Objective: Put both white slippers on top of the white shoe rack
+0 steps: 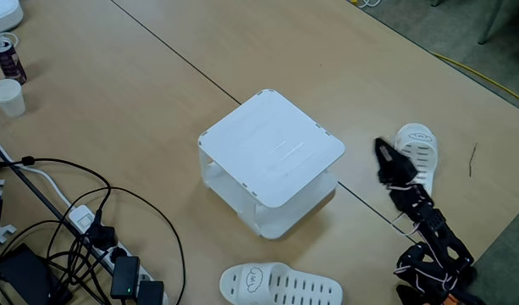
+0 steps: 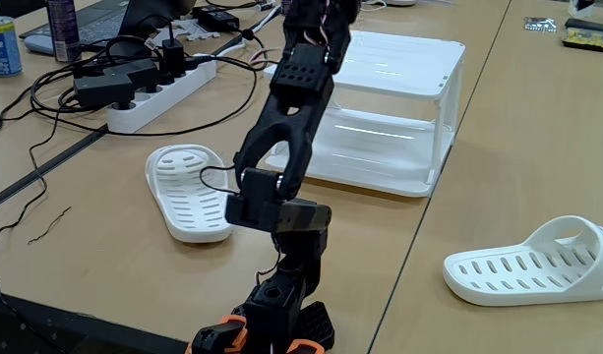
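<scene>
Wooden table [image 1: 140, 93] bears rack [image 1: 272, 148], slippers [image 1: 280, 285], cables [image 1: 64, 229]; fingers [image 1: 384, 161] spread unclear.

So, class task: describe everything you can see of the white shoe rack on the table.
The white shoe rack is a low, plastic-looking shelf with a square flat top, rounded corners and faint marks across the lid. Translucent side walls join the top to a lower tier, so it reads as two levels. It stands upright on the wooden table, turned corner-on in a fixed view. Nothing lies on its top or on the shelf inside. Both slippers lie on the table apart from it, and the black arm rises in front of it in another fixed view.
</scene>
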{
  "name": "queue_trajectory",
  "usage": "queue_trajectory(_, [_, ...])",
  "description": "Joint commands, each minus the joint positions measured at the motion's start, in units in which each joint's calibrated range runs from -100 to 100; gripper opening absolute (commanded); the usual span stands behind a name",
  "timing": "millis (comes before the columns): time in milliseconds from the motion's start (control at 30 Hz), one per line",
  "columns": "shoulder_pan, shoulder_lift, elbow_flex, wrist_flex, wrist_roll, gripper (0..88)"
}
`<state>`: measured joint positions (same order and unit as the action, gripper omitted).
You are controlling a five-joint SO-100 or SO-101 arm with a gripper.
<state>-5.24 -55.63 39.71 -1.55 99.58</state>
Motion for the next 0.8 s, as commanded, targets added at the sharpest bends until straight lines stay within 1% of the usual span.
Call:
queue_trajectory(0, [-9.1,0.5,3.9,1.0,0.4,0.9])
queue_trajectory(67, [-14.2,0.6,7.2,1.1,0.4,4.2])
queue_trajectory(167, [-21.4,0.6,12.3,0.9,0.4,15.0])
queue_trajectory(233, [-26.4,0.6,14.8,0.9,0.4,18.8])
queue_trajectory(400, [-38.3,1.5,19.7,0.8,0.4,18.9])
queue_trajectory(500, [-40.8,4.3,22.6,0.6,0.4,18.9])
queue_trajectory(633, [-41.1,11.2,22.0,0.2,0.4,18.9])
queue_trajectory(767, [-40.6,20.5,20.3,-8.2,0.4,18.9])
